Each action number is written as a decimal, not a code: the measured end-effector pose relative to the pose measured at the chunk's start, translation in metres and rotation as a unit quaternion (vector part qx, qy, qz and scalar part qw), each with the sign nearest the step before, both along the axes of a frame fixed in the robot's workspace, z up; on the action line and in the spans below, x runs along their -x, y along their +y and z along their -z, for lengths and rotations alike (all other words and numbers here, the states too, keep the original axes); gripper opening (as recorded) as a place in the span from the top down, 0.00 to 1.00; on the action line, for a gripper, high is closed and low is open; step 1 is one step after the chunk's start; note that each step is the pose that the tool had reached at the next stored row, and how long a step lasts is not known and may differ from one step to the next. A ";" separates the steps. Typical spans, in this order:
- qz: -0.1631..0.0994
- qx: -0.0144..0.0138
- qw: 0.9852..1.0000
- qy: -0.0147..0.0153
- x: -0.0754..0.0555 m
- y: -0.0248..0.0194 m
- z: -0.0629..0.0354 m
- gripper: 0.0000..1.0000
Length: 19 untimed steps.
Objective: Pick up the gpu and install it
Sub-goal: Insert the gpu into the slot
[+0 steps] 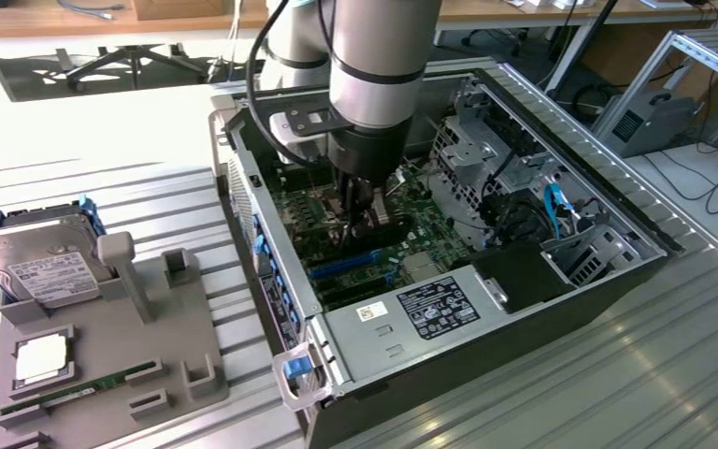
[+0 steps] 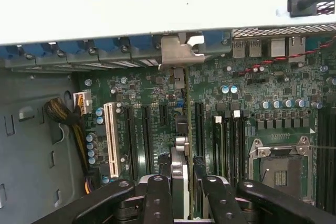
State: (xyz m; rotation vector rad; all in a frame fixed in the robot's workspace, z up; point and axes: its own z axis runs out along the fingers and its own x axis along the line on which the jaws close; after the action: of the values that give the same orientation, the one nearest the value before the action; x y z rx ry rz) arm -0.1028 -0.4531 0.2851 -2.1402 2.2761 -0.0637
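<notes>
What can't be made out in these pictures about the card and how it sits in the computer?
- Exterior view: the gpu is mostly hidden behind the gripper and the arm above it.
- Wrist view: the gpu shows edge-on; its lower end is covered by the gripper.
- Whether the card's edge is fully down in the motherboard slot cannot be told in either view.
- Whether the silver bracket is locked to the case is unclear.

Ribbed metal table (image 1: 658,374) spans frame; open computer case (image 1: 609,201) rests on it, centre to right. Grey fixture tray (image 1: 109,351) lies on table at lower left, hard drive (image 1: 37,267) propped in tray's upper slot
</notes>
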 end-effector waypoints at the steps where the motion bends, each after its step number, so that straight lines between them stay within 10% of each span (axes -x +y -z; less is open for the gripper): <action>1: 0.000 0.000 1.000 0.000 0.000 0.0000 0.0007 0.73; 19: 0.000 0.001 1.000 0.000 0.004 0.0006 0.0125 0.73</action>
State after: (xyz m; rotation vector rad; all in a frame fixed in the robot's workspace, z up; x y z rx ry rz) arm -0.1065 -0.4525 0.2726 -2.1410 2.2768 -0.0655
